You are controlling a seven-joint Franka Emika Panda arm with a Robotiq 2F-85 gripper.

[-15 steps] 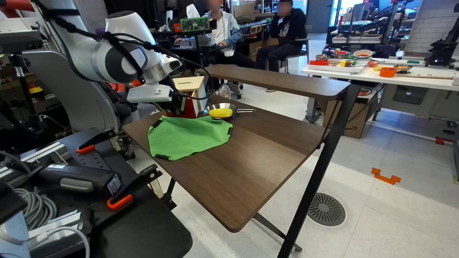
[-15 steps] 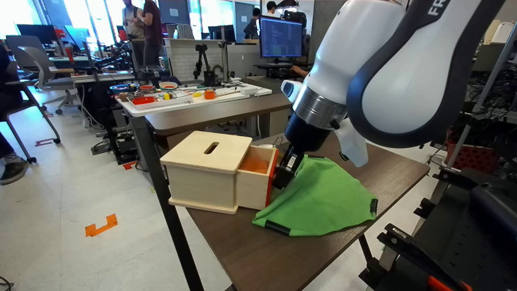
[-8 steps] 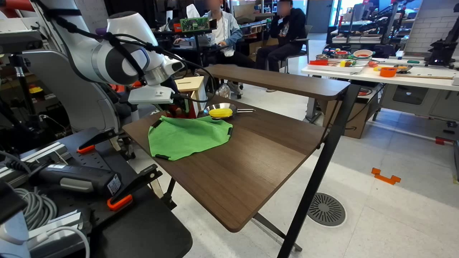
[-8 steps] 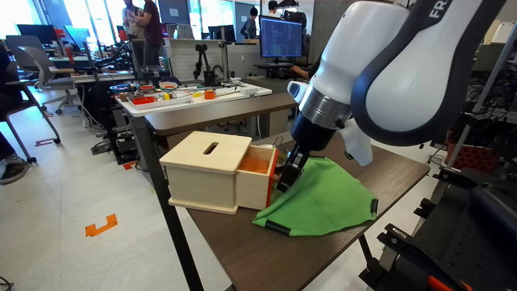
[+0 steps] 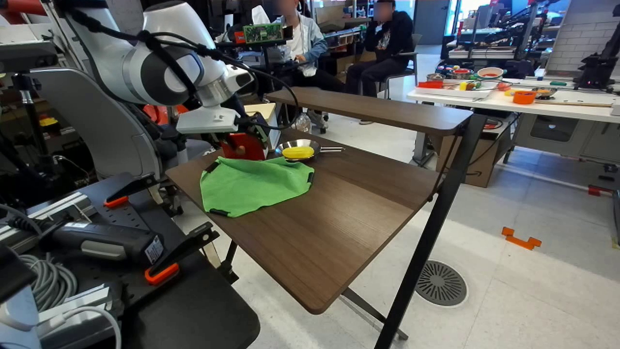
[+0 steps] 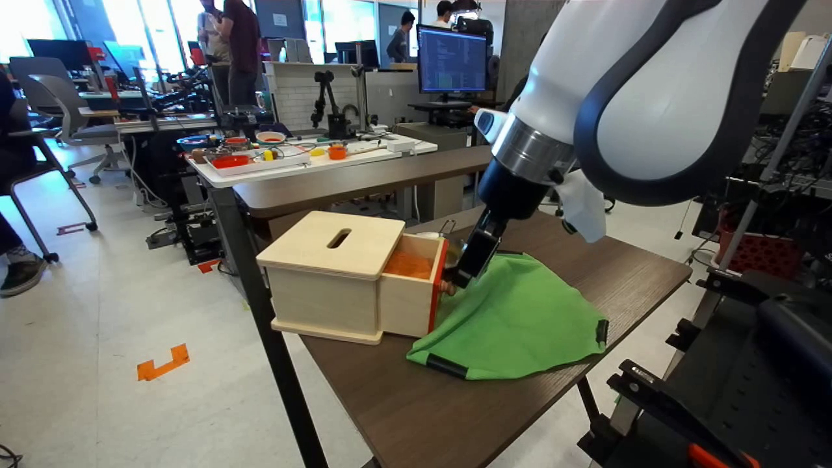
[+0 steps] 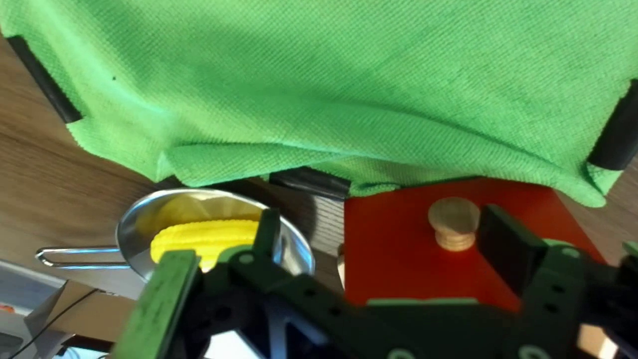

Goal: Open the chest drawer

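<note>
The pale wooden chest (image 6: 325,299) stands on the brown table with its drawer (image 6: 404,305) pulled partway out. Something orange (image 6: 408,265) lies inside the drawer. Its red front (image 5: 247,147) carries a round wooden knob (image 7: 453,219). My gripper (image 7: 388,237) is open, its fingers (image 7: 513,249) spread wide before the red front. In the wrist view the knob appears between them, nearer the right finger, and not gripped. In an exterior view the gripper (image 6: 459,278) is tilted just above and beside the knob.
A green cloth (image 6: 513,325) with black clips lies on the table in front of the drawer. Beside the chest is a small metal pan (image 5: 312,144) holding a yellow corn cob (image 7: 204,239). A raised shelf (image 5: 368,109) runs along the table's far side.
The gripper has opened, let go of the knob, and moved back and up from it. More of the red front now shows. The drawer has stayed pulled out, unmoved.
</note>
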